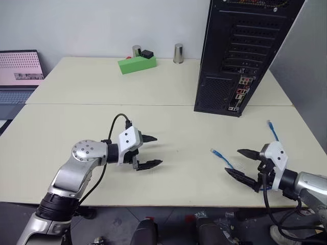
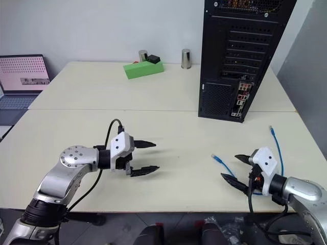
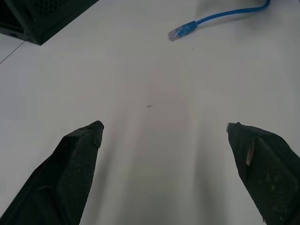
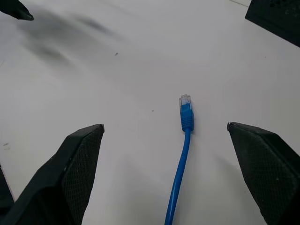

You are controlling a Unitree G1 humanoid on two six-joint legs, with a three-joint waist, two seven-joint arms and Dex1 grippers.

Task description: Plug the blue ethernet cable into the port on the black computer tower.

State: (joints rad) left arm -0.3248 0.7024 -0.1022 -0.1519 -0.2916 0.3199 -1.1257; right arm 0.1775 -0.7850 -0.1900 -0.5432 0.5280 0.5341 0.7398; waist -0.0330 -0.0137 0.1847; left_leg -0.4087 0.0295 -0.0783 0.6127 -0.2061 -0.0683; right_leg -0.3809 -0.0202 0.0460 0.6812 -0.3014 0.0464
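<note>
Cable: blue ethernet cable (image 1: pixel 223 158) lies loose on the table (image 1: pixel 168 97) near its front right corner, one plug toward the table's middle.
Right gripper (image 1: pixel 240 163): fingers wide apart, holding nothing, plug between them, untouched.
Left gripper (image 1: pixel 152 151): fingers spread, empty, near the front edge.
Tower: black computer tower (image 1: pixel 240 51) upright toward the back right.
Port (image 1: pixel 236 98): unoccupied.

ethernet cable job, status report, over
Both grippers, left and right, open and empty. Blue ethernet cable flat on table, plug just ahead of right gripper. Tower rear unobstructed.
</note>
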